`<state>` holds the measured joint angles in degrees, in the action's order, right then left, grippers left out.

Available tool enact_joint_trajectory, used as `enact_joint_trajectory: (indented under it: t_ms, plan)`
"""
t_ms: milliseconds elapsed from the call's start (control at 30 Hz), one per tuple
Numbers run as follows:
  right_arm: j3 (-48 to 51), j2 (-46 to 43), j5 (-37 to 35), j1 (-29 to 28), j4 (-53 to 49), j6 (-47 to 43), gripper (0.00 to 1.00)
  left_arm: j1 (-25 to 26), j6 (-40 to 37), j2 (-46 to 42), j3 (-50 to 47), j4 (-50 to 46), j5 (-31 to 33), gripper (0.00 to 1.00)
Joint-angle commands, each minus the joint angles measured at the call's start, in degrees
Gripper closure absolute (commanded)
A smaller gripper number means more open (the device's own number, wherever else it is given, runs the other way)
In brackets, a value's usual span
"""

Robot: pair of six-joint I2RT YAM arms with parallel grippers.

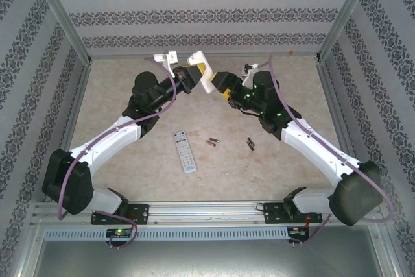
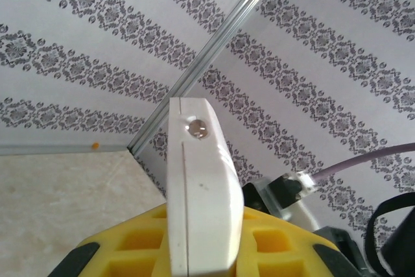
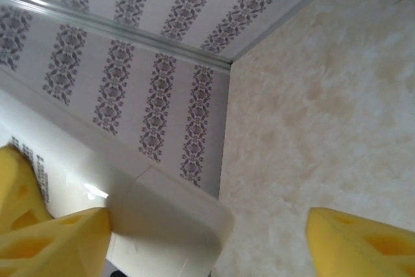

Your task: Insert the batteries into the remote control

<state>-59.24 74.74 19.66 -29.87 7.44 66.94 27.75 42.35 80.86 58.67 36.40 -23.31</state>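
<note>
Batteries [image 1: 212,141]: all four lie loose on the table [image 1: 130,89], centre-near. One pair sits just right of a second remote [image 1: 184,152] lying flat with its buttons up. The other pair [image 1: 250,144] is further right. None are loaded.

White remote [image 1: 204,72]: held in the air over the far-centre of the table, between the two wrists and well apart from the batteries.

Left gripper [image 2: 201,251]: clenched on the white remote [image 2: 198,192], with a yellow pad on each flank and the end face pointing sideways, toward the right gripper.

Right gripper [image 3: 207,244]: released. Its fingers [image 3: 52,238] stand wide, and the remote's rounded end [image 3: 162,225] sits against the left-hand pad. The other pad is clear of it.

Step in hand, as you'd judge it: bracing the remote to get at its battery bay, with no loading begun.

Next move: you need the right fingers to work on the back cover while the left grip holds firm. I cannot tell whether the cover is on or off.
</note>
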Motion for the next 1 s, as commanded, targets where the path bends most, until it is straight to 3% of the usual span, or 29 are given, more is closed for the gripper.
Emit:
enact_joint_trajectory:
  t_ms: [0,300,500,800,967]
  plan:
    - [0.02,1.85,3.64,-0.19,6.63,4.87,0.37,0.41,5.08,0.71,-1.05,9.43,-0.1,0.99]
    - [3.98,1.42,4.5,-0.04,12.79,7.9,0.66,0.4,12.89,1.4,-1.47,10.84,4.52,0.95]
    - [5.32,-0.66,3.8,0.16,13.07,7.24,0.72,0.42,23.08,4.38,-2.02,19.09,7.18,0.92]
    - [9.2,-4.27,2.58,1.65,15.44,8.12,0.84,0.38,27.08,3.28,-2.3,17.32,13.73,0.91]
    - [10.69,-6.51,2.62,2.6,16.11,8.06,0.87,-0.33,24.46,1.85,-1.99,12.22,19.19,0.89]
